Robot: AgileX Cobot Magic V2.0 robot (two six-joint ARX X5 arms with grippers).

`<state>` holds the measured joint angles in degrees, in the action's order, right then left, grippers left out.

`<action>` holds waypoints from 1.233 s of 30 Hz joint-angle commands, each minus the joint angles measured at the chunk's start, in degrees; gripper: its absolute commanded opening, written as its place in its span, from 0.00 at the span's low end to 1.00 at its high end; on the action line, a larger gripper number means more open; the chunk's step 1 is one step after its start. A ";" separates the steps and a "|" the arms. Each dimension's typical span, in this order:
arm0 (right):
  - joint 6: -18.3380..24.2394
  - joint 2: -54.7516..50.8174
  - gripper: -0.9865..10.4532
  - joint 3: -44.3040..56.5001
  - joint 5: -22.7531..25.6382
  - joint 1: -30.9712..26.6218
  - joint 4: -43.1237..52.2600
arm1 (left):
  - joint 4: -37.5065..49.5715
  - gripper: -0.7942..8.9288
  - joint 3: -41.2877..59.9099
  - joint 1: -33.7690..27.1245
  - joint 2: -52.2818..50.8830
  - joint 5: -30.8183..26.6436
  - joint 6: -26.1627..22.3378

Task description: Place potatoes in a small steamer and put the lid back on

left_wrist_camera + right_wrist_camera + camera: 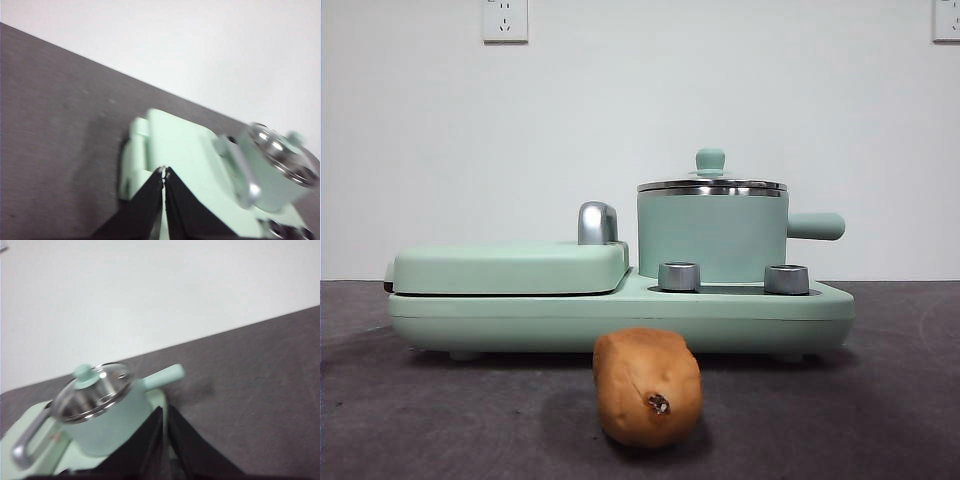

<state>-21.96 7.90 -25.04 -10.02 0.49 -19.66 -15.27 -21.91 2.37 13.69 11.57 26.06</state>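
The orange-brown potato lies on the dark table in front of the appliance, its dark spot facing the camera. The mint-green small steamer stands on the right half of the appliance base, its stubby handle pointing right. The glass lid with its mint knob sits on the steamer. The steamer also shows in the left wrist view and in the right wrist view. My left gripper is shut and empty in the air, away from the griddle cover. My right gripper is shut and empty in the air, away from the steamer. Neither arm shows in the front view.
The mint-green appliance base carries a flat griddle cover with a chrome handle on its left half. Two steel dials sit on the front. A white wall with sockets stands behind.
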 commanded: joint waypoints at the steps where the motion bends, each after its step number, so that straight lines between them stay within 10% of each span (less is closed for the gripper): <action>1: -0.81 4.42 0.10 -6.75 -2.82 0.13 -3.54 | -2.91 0.09 -6.71 0.07 4.66 3.26 -1.84; 15: 14.88 25.55 0.10 -30.36 -23.96 0.13 -21.42 | -11.78 0.09 -28.33 2.03 24.92 20.94 -12.50; 28: 16.72 27.98 0.10 -30.71 -31.89 0.13 -21.53 | -11.98 0.13 -29.88 6.10 30.58 26.40 -13.25; 37: 16.44 27.96 0.48 -30.71 -31.87 0.13 -21.55 | -11.43 0.48 -30.32 8.61 32.37 26.40 -13.86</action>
<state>-5.80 35.40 -54.76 -41.82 0.49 -41.56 -27.40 -50.65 10.79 45.45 37.67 12.99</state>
